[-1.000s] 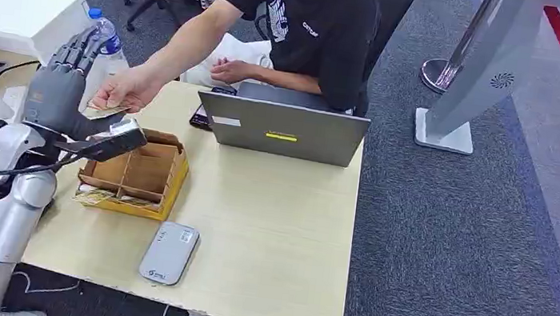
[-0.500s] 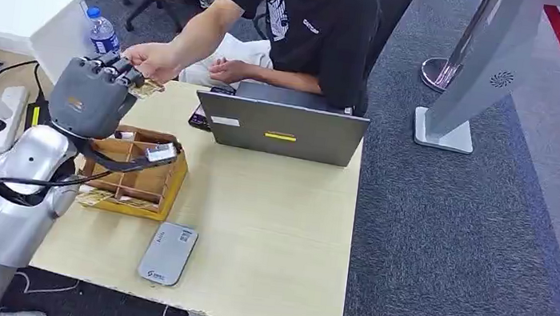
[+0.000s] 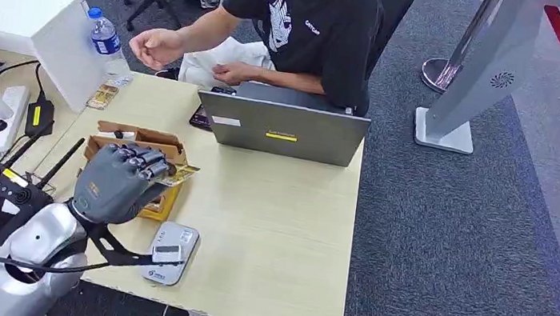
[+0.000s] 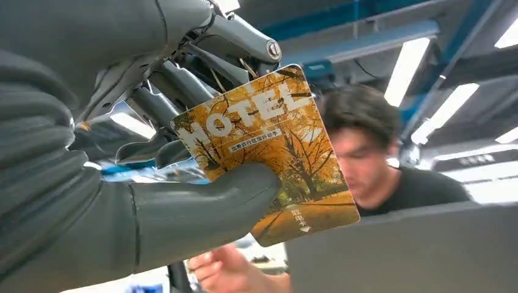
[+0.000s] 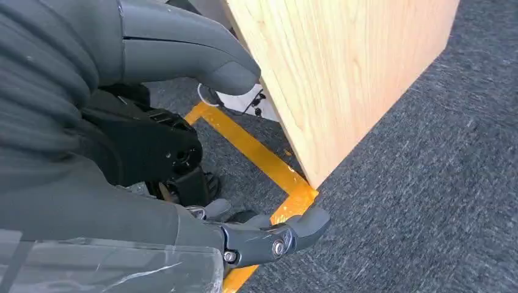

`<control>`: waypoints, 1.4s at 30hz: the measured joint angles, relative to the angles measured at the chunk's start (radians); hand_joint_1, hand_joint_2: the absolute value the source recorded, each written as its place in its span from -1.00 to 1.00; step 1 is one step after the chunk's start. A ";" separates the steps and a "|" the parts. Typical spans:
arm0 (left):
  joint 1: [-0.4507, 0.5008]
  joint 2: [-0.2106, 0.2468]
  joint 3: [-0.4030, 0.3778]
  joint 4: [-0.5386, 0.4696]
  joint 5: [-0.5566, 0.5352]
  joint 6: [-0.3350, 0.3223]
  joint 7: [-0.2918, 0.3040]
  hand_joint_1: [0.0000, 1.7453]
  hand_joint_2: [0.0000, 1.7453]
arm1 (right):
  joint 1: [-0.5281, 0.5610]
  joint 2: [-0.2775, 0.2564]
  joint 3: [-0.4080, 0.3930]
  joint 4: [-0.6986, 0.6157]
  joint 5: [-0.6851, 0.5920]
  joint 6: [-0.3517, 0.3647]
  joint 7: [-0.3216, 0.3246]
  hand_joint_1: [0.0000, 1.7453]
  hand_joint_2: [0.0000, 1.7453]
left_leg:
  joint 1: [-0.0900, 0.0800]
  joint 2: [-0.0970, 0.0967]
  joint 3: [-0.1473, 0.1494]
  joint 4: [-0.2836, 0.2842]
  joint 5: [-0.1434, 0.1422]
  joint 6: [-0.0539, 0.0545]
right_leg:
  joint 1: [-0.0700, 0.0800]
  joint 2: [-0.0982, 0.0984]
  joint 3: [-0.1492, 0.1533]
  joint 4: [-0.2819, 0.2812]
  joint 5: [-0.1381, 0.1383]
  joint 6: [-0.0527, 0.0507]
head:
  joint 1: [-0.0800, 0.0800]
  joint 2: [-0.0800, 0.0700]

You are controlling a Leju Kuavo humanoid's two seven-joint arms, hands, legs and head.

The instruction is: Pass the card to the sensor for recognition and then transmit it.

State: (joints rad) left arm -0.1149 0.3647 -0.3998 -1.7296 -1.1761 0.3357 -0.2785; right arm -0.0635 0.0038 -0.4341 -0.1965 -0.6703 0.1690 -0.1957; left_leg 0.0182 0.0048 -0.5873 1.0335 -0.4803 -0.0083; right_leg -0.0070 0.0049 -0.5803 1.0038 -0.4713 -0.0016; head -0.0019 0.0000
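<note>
Left hand: the grey left hand (image 3: 122, 181) hangs over the near-left part of the bench, above the cardboard box, back upward, fingers curled; it pinches the card. In the left wrist view the thick matt thumb (image 4: 201, 210) presses the card's face against the darker metal-jointed fingers (image 4: 183, 85).
Card: the card (image 4: 275, 152) is a thin, glossy rectangle with rounded corners, printed with yellow autumn trees and white "HOTEL" lettering. From the head view it juts out of the hand toward the laptop, tilted, above the box's right edge (image 3: 180, 174).
Left arm: smooth silver shell, bent, rising from the lower left, with a black cable along it.
Box: the cardboard box (image 3: 169, 144) is brown, open-topped and split by dividers, partly hidden under the hand.
Sensor: a flat, rounded grey sensor (image 3: 169, 252) lies on the bench near its front edge, just below the hand.
Bench: pale wood-grain top (image 3: 276, 230), rectangular.
Laptop: a grey laptop (image 3: 281, 129) stands open with its lid's back to the camera.
Person: a person in a black T-shirt (image 3: 321, 30) sits behind the laptop, one hand raised.
Right hand: the right hand (image 5: 183, 152) hangs beside the bench's wooden side, over grey carpet and yellow floor tape; thumb and fingers apart, holding nothing.
</note>
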 joint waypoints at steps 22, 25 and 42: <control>0.180 0.071 -0.061 0.068 -0.092 -0.018 0.090 1.00 1.00 | 0.002 0.000 -0.039 0.000 0.010 -0.003 -0.006 -1.00 1.00 | 0.000 0.001 0.000 0.000 -0.001 0.000 | 0.000 0.001 -0.001 0.000 -0.001 0.001 | 0.000 0.000; 0.202 0.093 -0.062 0.165 -0.112 -0.006 0.132 1.00 1.00 | 0.000 0.000 -0.040 0.000 0.025 -0.005 -0.006 -1.00 1.00 | 0.001 0.000 -0.001 -0.001 -0.001 0.000 | 0.000 -0.001 0.000 0.000 -0.002 0.001 | 0.000 0.000; 0.208 0.105 -0.101 0.288 -0.129 0.038 0.168 1.00 1.00 | -0.001 0.000 -0.040 0.000 0.057 -0.018 0.005 -1.00 1.00 | 0.000 -0.002 0.000 -0.001 -0.001 0.000 | 0.000 -0.002 0.001 0.000 -0.002 0.001 | 0.000 0.000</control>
State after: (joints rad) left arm 0.0926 0.4696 -0.5013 -1.4416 -1.3051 0.3736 -0.1106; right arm -0.0640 0.0038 -0.4738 -0.1965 -0.6134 0.1507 -0.1911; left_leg 0.0185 0.0033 -0.5874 1.0329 -0.4809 -0.0083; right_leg -0.0068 0.0033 -0.5794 1.0040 -0.4732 -0.0003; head -0.0019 0.0000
